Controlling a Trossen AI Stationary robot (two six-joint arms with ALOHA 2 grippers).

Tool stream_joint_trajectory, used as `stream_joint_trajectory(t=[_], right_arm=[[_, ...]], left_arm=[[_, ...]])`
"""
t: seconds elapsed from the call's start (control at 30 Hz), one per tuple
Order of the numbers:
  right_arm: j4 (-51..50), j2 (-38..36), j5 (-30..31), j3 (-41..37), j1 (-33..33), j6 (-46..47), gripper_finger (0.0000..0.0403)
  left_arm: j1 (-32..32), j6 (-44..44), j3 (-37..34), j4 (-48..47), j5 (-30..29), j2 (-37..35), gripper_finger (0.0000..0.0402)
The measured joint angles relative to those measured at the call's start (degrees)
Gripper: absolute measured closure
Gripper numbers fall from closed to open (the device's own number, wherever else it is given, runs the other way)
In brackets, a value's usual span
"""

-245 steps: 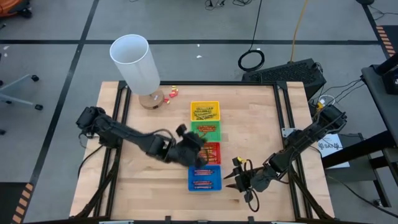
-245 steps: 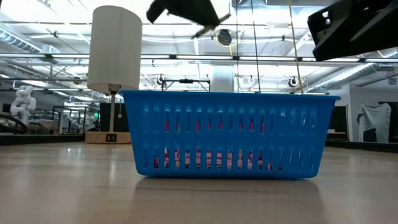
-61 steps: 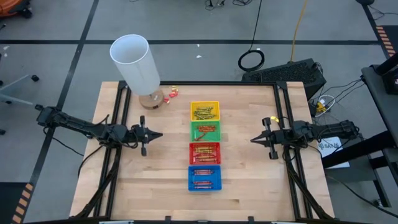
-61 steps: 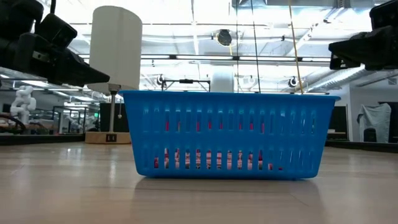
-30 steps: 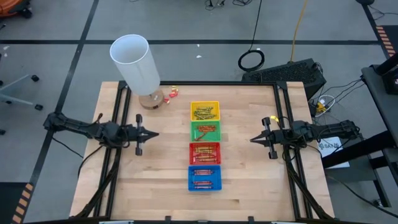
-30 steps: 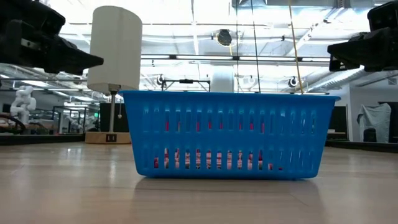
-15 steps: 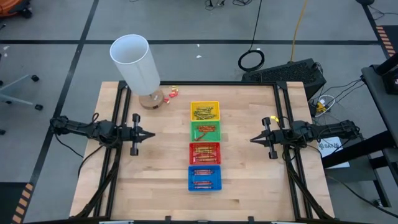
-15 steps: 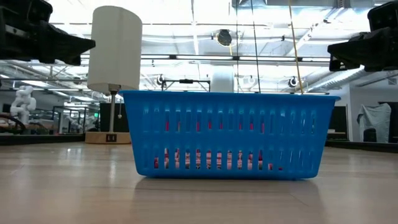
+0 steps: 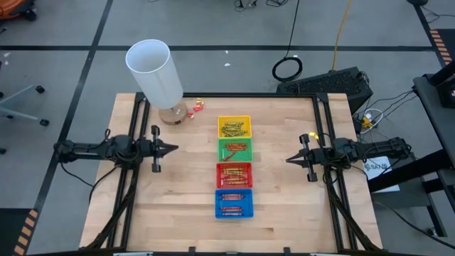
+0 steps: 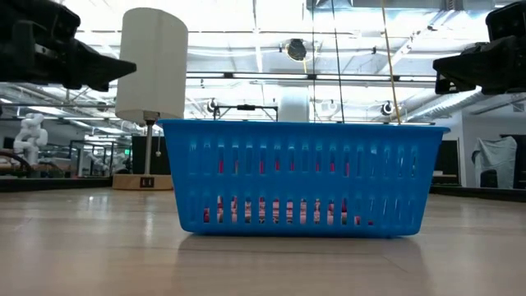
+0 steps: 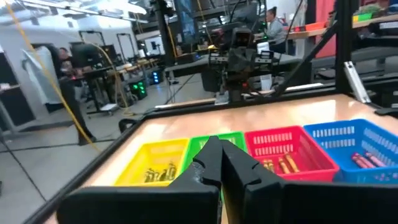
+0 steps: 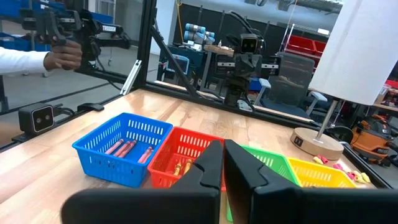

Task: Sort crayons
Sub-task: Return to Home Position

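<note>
Four trays stand in a column down the table's middle, from far to near: yellow (image 9: 234,128), green (image 9: 234,150), red (image 9: 234,175) and blue (image 9: 234,203). Crayons lie inside each tray, such as the reddish ones (image 12: 127,148) in the blue tray and orange ones (image 11: 281,163) in the red tray. My left gripper (image 9: 174,148) is shut and empty, held level over the table's left side and pointing at the trays. My right gripper (image 9: 288,159) is shut and empty, held level over the right side and pointing at the trays.
A white cylinder lamp (image 9: 156,73) stands on a round wooden base at the table's far left, with small red and yellow bits (image 9: 196,105) beside it. Bare wood lies on both sides of the tray column. A person's hand (image 12: 62,55) shows beyond the table.
My left arm has drawn its shut gripper back from over the trays to the table's left side and now points straight across at the trays. My right arm has drawn back to the right side and shut its gripper.
</note>
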Motion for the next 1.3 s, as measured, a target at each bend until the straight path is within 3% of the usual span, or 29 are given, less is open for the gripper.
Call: stream_joint_trajectory(t=[0.17,1.3], right_arm=[[0.0,0.0,0.0,0.0,0.0,0.01,0.0403],[0.02,0.0,0.02,0.0,0.0,0.0,0.0403]], left_arm=[[2.86,-4.42,-0.01,-1.4,8.56,0.12,0.0402],[2.96,-5.27,-0.02,-0.33,7.75,0.31,0.0402]])
